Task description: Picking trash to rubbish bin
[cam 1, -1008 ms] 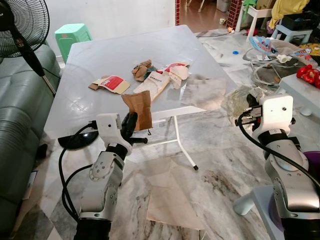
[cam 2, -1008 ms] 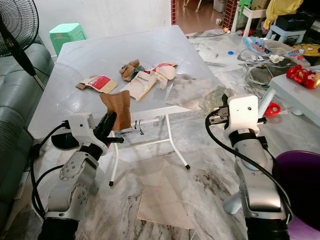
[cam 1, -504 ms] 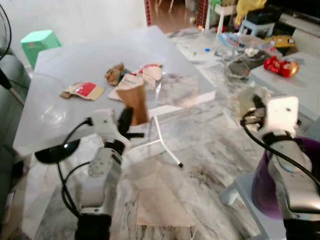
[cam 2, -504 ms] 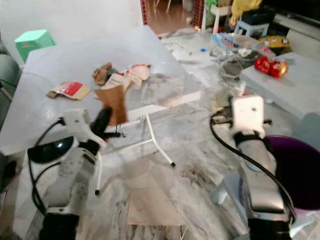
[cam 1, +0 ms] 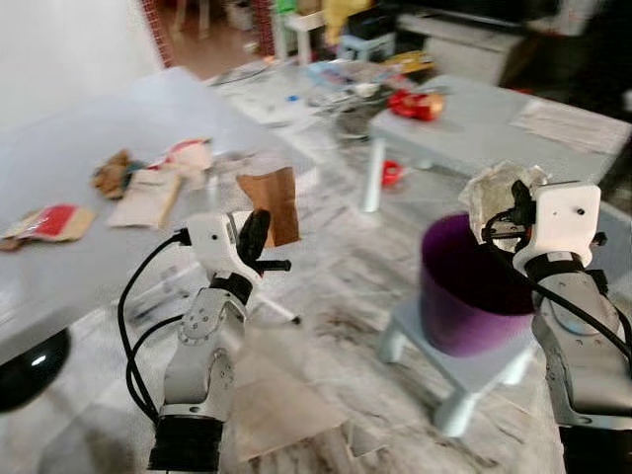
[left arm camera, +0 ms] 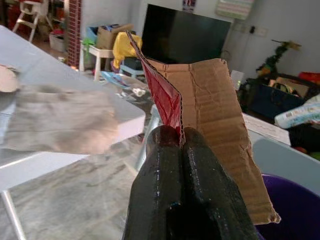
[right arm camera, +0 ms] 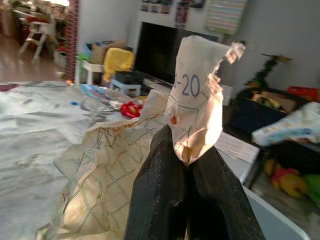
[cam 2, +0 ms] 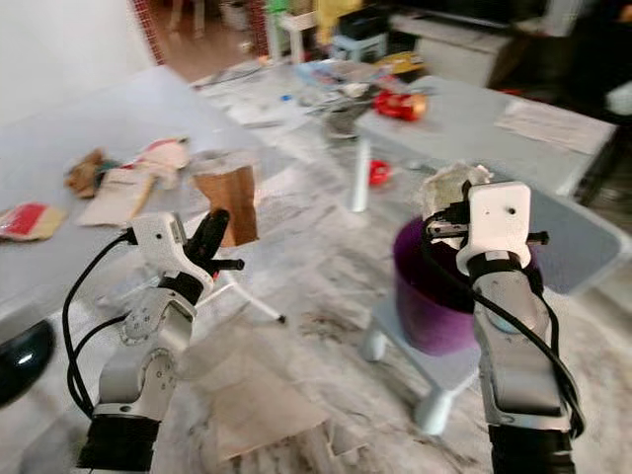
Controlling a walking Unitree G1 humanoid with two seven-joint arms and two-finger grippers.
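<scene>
A: In the head views, what is hard to read?

B: Both are motion-blurred. The white table (cam 1: 59,267) is cut off at the left edge, and the litter on it is soft shapes: a red-and-tan carton (cam 1: 44,222) and crumpled wrappers (cam 1: 148,183). The purple rubbish bin (cam 1: 469,296) stands on a low grey stool (cam 1: 464,370); its right side is hidden behind the right arm.

A: And the grippers there?

B: The left gripper (cam 1: 259,232) holds a brown cardboard piece (cam 1: 273,200) upright, off the table edge. The right gripper (cam 1: 504,212) holds crumpled paper wrap (cam 1: 499,188) level with the bin's rim, at its right side.

A: Left wrist view?

B: The glossy black fingers (left arm camera: 200,175) are pressed together on the corrugated piece's lower edge. It is folded, creased tan outside, red inside. The bin's purple rim (left arm camera: 287,192) shows in the corner, mostly cut off.

A: Right wrist view?

B: The fingers (right arm camera: 160,185) are clamped on thin, torn paper printed "20", with a crinkled, grid-patterned sheet bunched beside it. The background is blurred.
</scene>
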